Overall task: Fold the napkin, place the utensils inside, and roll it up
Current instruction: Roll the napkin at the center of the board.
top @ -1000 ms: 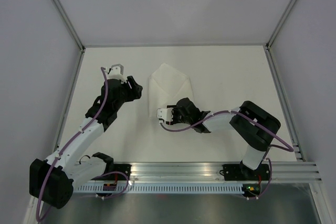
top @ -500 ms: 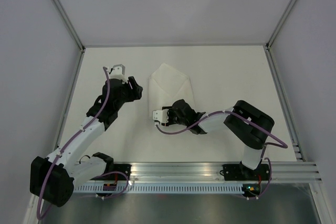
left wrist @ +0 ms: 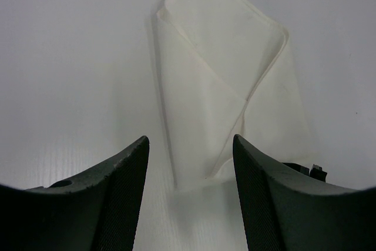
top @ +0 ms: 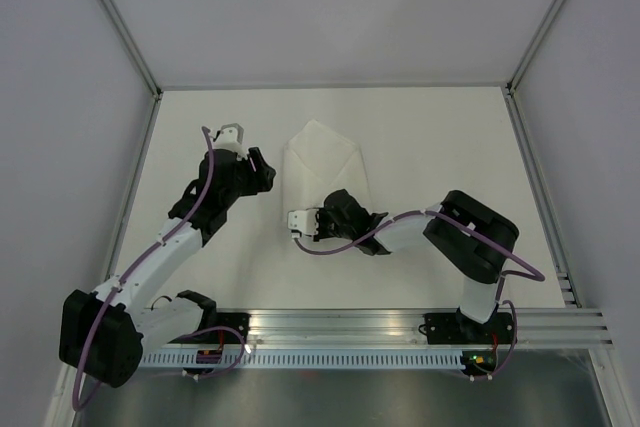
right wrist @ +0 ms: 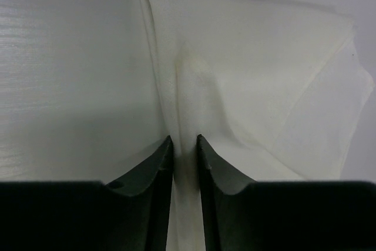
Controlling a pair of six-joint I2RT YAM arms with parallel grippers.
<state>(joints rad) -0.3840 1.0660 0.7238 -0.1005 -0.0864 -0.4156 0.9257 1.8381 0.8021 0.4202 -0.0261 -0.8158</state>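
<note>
1. position of the work piece. the napkin [top: 322, 159] lies on the table [top: 440, 147] at mid-width, between the two arms. it is already folded into overlapping flaps. in the top view its long axis runs from the near edge to a blunt point at the far end.

2. right hand [right wrist: 184, 142]. it sits at the near end of the napkin, with both fingers drawn close together and clamped on a raised ridge of cloth. in the right wrist view the ridge runs straight away from the hand towards the far left corner of the napkin, and the rest of the cloth spreads to the right of it.

3. left hand [left wrist: 191, 145]. the fingers stand well apart and hold nothing. the hand hangs to the left of the napkin, clear of it, and points across at the napkin's left edge.

4. utensils. none can be made out in any view. whether they lie under a flap cannot be told.

5. governing relation. the right hand is the nearer one, being already in contact. any pull it makes will act along the long axis, from the near end. judgement: the left hand is placed to steady the left edge if the cloth drags.
</note>
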